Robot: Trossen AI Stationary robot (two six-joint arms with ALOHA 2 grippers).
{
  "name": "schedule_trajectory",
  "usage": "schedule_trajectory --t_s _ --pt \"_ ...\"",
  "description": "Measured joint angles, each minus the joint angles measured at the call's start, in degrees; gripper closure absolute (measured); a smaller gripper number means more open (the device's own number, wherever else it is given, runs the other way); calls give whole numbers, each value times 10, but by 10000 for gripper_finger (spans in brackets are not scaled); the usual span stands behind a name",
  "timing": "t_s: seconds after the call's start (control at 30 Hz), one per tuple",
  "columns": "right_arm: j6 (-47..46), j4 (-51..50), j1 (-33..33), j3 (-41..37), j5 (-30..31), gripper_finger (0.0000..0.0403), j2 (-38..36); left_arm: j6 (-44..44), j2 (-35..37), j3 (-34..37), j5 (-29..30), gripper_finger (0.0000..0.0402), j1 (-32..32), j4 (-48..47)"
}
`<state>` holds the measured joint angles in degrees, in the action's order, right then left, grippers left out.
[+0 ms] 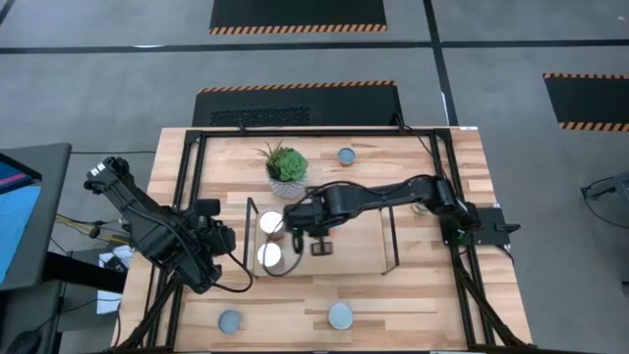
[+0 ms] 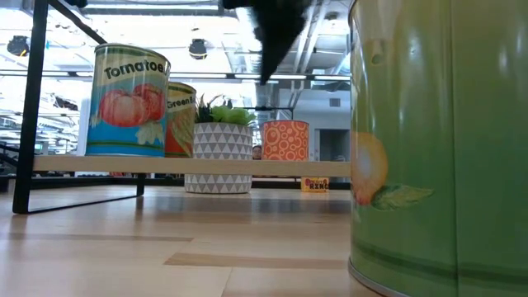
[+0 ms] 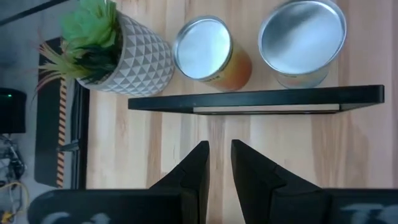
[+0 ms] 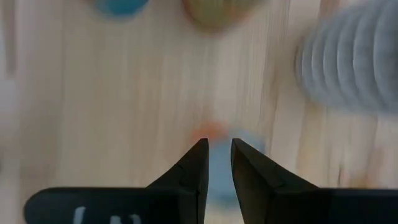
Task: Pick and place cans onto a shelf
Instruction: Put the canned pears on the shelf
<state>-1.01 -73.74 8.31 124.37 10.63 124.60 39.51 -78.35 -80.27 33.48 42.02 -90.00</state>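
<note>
Left pincer [image 1: 228,243]: hanging just off the shelf's left end, fingers [image 3: 198,163] a narrow gap apart, gripping nothing.
Right pincer [image 1: 321,246]: hovering over the shelf [image 1: 339,246] middle, fingers a slim gap apart, carrying nothing.
Cans on shelf: tomato can [image 2: 130,101] and green-labelled can [image 2: 183,115] are standing side by side at its left end.
Cans on desk [image 1: 413,295]: one [image 1: 346,155] is sitting beyond the succulent [image 1: 286,167]; two, [image 1: 230,322] and [image 1: 340,315], are resting near the front edge.
</note>
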Motion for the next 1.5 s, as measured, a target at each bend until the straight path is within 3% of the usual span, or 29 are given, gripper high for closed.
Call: schedule_trajectory --t_s 0.13,0.3,0.37,0.57,0.73,0.87,1.0,1.23,1.5 --pt "-85 -174 22 41 -1 311 2 14 0 0 -1 345 0 0" --pt "-78 -163 82 4 -64 311 -53 32 0 0 -1 345 0 48" --pt "-89 -165 118 -25 -44 311 -84 23 -1 0 2 345 0 79" --pt "-139 -88 211 -150 -18 311 -171 -64 -6 0 9 345 0 142" --pt "-168 76 260 -271 24 311 -199 -71 -8 0 18 345 0 150" --pt "-144 173 262 -317 17 309 -178 -73 -8 0 19 345 0 149" --pt "-144 176 249 -313 8 301 -143 -87 -8 0 17 345 0 150" --pt "-184 200 225 -281 -63 280 -125 -110 -8 0 17 345 0 149" --pt "-202 229 238 -265 -68 247 -124 -122 -8 0 19 345 0 148"
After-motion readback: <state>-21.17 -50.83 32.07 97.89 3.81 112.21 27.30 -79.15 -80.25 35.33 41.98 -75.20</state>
